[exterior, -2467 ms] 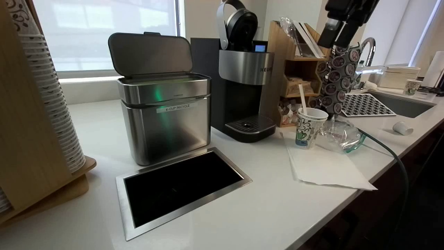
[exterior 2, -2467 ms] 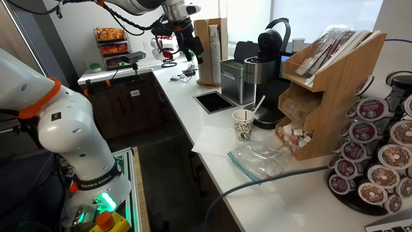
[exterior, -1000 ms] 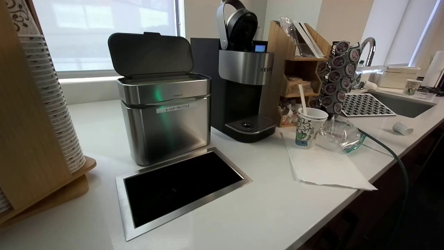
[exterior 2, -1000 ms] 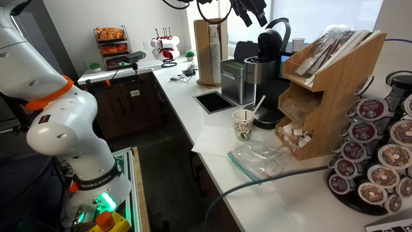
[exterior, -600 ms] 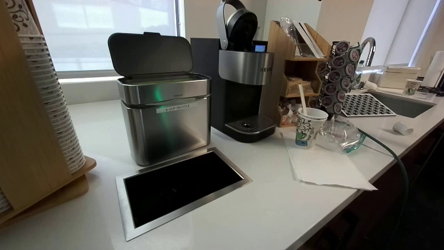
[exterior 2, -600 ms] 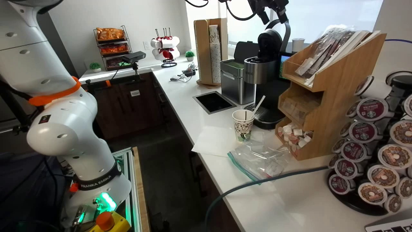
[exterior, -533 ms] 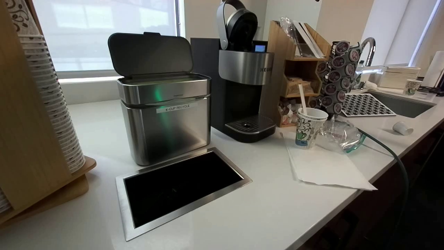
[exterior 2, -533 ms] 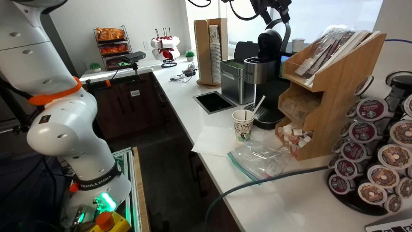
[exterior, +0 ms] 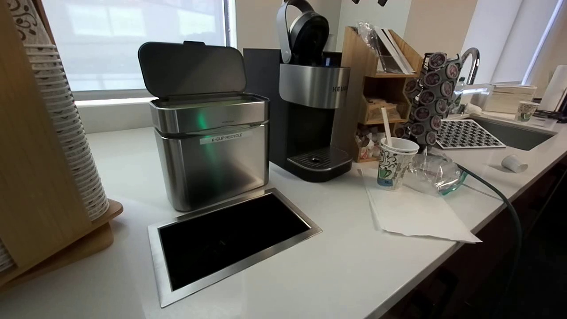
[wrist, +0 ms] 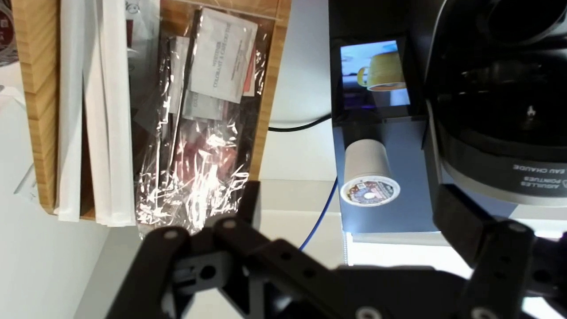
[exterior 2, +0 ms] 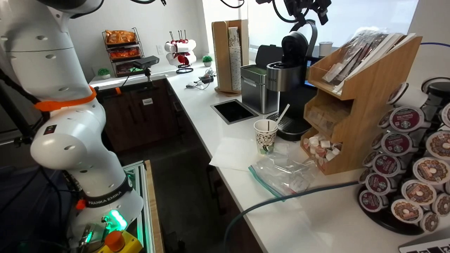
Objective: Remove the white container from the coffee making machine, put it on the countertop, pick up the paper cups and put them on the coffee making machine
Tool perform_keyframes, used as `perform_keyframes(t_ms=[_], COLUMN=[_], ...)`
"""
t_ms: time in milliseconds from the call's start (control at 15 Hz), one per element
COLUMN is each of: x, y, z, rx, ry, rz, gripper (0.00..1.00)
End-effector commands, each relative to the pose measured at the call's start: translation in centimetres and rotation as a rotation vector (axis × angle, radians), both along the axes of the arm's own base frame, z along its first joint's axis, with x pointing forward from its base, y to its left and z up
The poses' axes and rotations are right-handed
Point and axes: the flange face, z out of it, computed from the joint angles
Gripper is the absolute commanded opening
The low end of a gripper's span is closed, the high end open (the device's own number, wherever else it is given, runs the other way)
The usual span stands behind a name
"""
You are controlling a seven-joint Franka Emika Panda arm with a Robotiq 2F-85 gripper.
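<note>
The coffee making machine (exterior: 314,86) stands on the white countertop (exterior: 310,266) with its black head raised. On its top, behind the head, the white container (wrist: 370,164), a small pod with a printed lid, sits upright; an exterior view also shows this container (exterior 2: 325,49). My gripper (wrist: 350,201) is above the machine, open, with nothing held. In the wrist view the pod appears between its fingers, farther away. In an exterior view the gripper (exterior 2: 312,18) hangs just over the raised handle. The paper cups (exterior: 395,164), nested with stirrers inside, stand in front of the machine.
A wooden organizer (exterior 2: 379,91) rises right beside the machine. Around the cups lie white paper (exterior: 416,212) and a plastic bag (exterior 2: 286,172). A steel bin (exterior: 215,155) with raised lid, a pod rack (exterior 2: 404,158) and a hose (exterior 2: 299,195) are also there.
My arm has swung from over the far part of the counter to above the machine, still drifting rightward in the exterior view that shows the arm. The jaws stay apart. Cups and pod have not moved.
</note>
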Motion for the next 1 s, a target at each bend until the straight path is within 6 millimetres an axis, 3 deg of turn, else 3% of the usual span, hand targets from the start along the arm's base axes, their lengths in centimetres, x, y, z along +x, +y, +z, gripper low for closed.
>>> perform_keyframes(t_ms=[0,133,600,933], x=[0.1,0.1,2.7,4.3], y=[0.0,0.0,-0.7,-0.8], z=[0.1,0.2,-3.2,-4.2], rx=[0.000,-0.001,0.034,-0.001], ry=[0.000,-0.001,0.047,0.031], rz=[0.001,0.001,0.131,0.184], gripper=[1.00,1.00,1.00,1.00])
